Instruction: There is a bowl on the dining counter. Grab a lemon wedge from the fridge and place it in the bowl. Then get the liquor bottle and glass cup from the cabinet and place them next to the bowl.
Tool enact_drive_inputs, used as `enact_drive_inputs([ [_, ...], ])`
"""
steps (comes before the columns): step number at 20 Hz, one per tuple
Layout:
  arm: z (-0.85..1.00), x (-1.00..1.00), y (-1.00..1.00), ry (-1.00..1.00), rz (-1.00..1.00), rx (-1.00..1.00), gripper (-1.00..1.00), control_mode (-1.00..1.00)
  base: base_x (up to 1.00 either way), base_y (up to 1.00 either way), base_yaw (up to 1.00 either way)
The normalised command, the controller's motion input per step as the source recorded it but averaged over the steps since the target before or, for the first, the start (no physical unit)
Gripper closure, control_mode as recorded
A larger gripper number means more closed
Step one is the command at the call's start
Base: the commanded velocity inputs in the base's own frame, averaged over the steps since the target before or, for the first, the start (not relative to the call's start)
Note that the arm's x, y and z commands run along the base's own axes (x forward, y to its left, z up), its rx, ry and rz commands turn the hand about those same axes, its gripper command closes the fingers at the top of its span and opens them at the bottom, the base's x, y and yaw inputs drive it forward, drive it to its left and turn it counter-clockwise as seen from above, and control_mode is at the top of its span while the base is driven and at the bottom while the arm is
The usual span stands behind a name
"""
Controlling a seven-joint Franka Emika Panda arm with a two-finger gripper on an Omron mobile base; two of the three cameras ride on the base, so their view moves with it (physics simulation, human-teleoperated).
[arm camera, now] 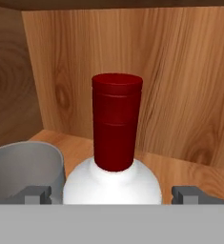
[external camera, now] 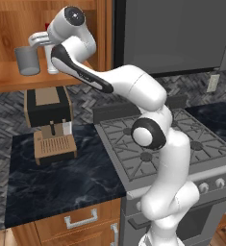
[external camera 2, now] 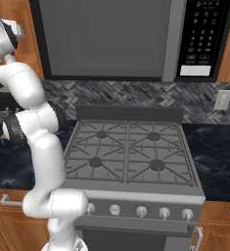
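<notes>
One liquor bottle [arm camera: 112, 183] and one glass cup [arm camera: 25, 171] stand on the shelf of the cabinet [external camera: 18, 77], upright and just beside each other, the cup to the left of the bottle in the hand view. The bottle is white with a single dark red cap [arm camera: 117, 121]. In the left base view the glass cup [external camera: 27, 60] is a grey tumbler near the shelf's front edge, and the bottle [external camera: 52, 61] shows as a white body partly behind the arm's wrist.

The arm rises from the base, bends over the stove [external camera: 172, 144] and reaches up and left into the cabinet. The gripper [arm camera: 112, 195] is level with the bottle's shoulder; its fingers [arm camera: 37, 194] are released, spread wide with one tip on each side of the bottle (whether either tip touches it I cannot tell).

Below the cabinet one coffee machine [external camera: 48, 122] sits on the dark veined marble tabletop [external camera: 61, 187], which tops wooden drawers with metal handles. One four-burner stove [external camera 2: 131, 152] stands to the right, with five knobs along its front, a grey microwave [external camera 2: 131, 39] above it and a herringbone tile backsplash [external camera 2: 136, 95] behind.
</notes>
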Motion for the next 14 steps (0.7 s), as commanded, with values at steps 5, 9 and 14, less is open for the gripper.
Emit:
enact_drive_inputs([
  [5, 0.00, 0.10, 0.02, 0.00, 0.00, 0.00, 1.00, -1.00, 0.00, 0.00, 0.00],
  [9, 0.00, 0.11, 0.02, 0.00, 0.00, 0.00, 1.00, -1.00, 0.00, 0.00, 0.00],
  [14, 0.00, 0.06, 0.00, 0.00, 0.00, 0.00, 1.00, -1.00, 0.00, 0.00, 0.00],
])
